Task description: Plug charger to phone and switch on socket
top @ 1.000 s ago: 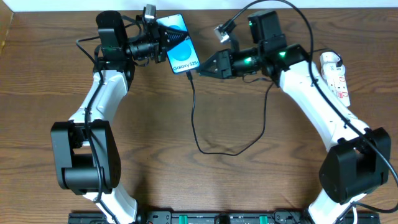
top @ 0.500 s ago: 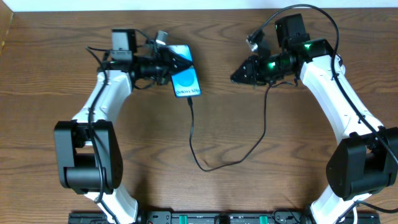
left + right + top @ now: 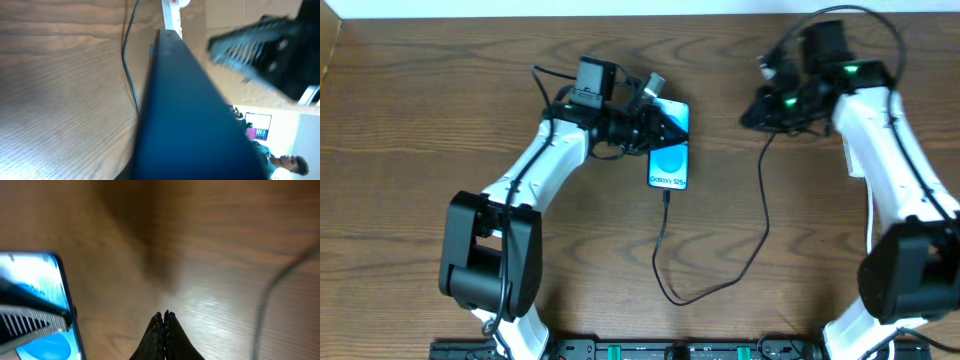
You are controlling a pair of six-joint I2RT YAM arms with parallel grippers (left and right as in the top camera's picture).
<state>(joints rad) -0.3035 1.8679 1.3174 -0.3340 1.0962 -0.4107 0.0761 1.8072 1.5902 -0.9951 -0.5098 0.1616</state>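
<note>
On the brown wooden counter [image 3: 410,120], the long thin black charger cable [image 3: 765,200] makes a loop close to the robot. It then runs up to the 6 o'clock end of the slim phone with the bright blue screen [image 3: 669,165], where its tip touches. The left hand [image 3: 667,122] is clenched on the phone's 12 o'clock end, and at 2 o'clock from the phone the right hand [image 3: 164,325] is squeezed tight with nothing in it. Farthest off, the left wrist view shows a bit of the narrow white socket strip with red marks [image 3: 171,12].
</note>
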